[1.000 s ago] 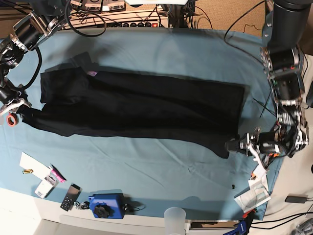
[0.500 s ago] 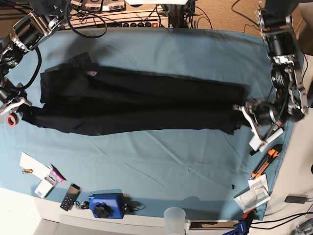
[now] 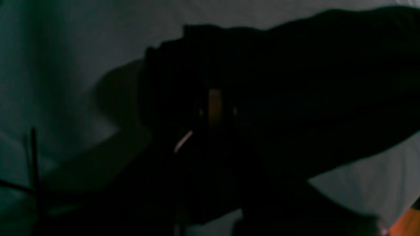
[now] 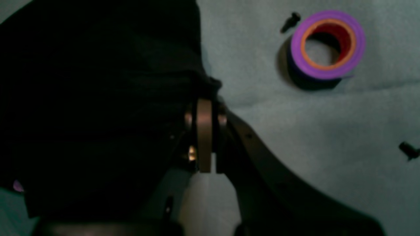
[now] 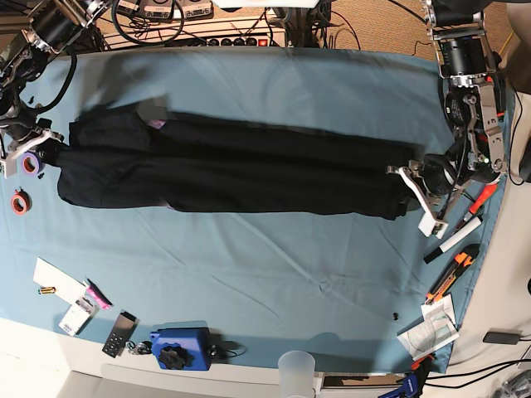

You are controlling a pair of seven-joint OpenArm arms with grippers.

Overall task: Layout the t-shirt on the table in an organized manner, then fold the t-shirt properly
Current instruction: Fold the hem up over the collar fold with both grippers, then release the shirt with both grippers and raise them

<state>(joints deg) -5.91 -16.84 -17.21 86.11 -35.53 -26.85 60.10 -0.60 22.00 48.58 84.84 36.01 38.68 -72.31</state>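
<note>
Purple tape roll [image 4: 327,44] (right wrist and base views)

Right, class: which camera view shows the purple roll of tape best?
The right wrist view: the purple roll of tape lies flat on the table, large and unobstructed, its orange-red inner ring visible. The base view shows it only as a tiny ring beside the t-shirt. The left wrist view doesn't show it.

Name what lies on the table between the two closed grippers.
Base view: the black fabric t-shirt, stretched in a long band from the right gripper to the left gripper, each pinching one end.
</note>
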